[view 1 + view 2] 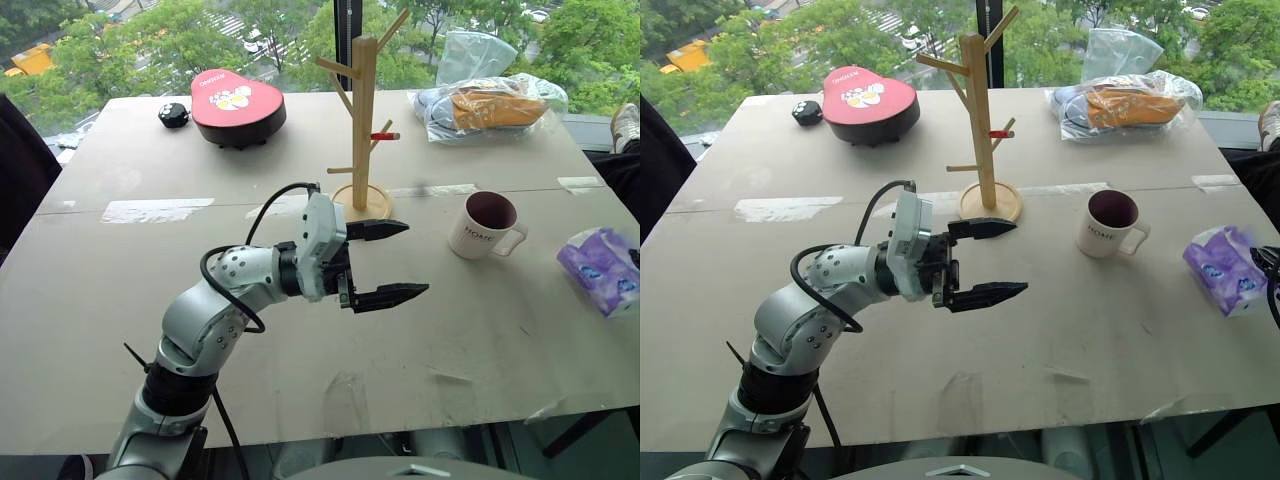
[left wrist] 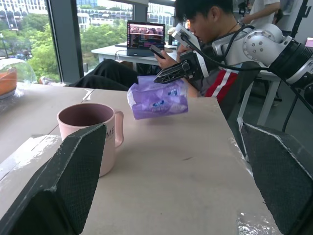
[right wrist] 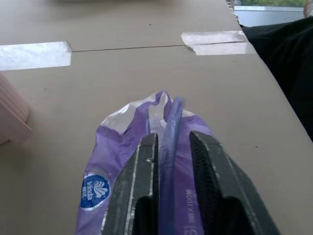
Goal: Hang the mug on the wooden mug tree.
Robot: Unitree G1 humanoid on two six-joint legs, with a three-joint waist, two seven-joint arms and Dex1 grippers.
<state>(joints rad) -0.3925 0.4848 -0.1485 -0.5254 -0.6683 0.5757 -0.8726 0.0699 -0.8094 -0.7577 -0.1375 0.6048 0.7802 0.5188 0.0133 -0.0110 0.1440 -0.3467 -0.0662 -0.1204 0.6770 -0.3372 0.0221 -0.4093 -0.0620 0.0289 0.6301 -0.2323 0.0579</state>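
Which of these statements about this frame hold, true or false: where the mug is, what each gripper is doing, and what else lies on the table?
1. The white ceramic mug with the maroon inside hangs on a peg of the light-wood mug tree. False: it stands upright on the table, apart from the tree.
2. The left gripper is open and holds nothing. True.
3. The right gripper has a fold of the purple-and-white crinkled plastic wrapper between its fingers. True.
4. The red heart-shaped box lies beside the mug at the table's near edge. False: it sits at the far side, left of the tree.
5. One peg of the tree has a red tip. True.
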